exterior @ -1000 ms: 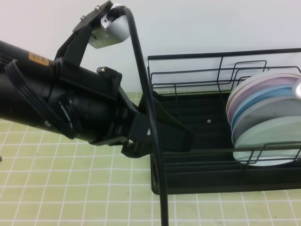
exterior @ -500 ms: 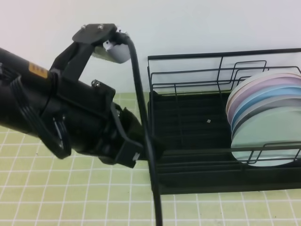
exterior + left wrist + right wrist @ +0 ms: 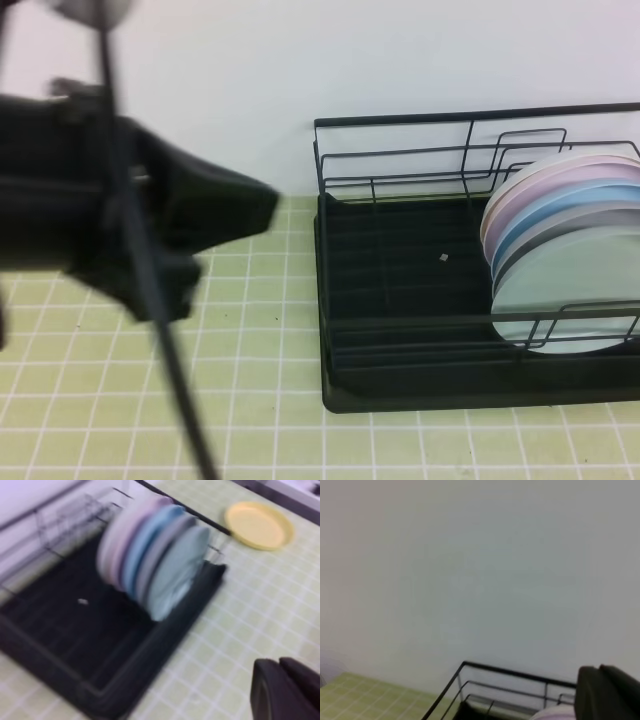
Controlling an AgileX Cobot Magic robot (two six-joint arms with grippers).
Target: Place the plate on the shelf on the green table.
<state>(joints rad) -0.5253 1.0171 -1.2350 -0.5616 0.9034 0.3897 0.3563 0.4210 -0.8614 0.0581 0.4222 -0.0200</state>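
Left hand (image 3: 286, 690) closed, matte black

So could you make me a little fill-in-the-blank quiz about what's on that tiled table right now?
1. The mint-green plate stands on edge at the ____ of the row of plates, nearest the camera in the high view.
2. The shelf holding the plates is made of ____ wire.
3. Outside the shelf, lying flat on the green table, is a ____ plate.
4. The plate right behind the mint-green plate is ____.

Missing words: front; black; yellow; grey
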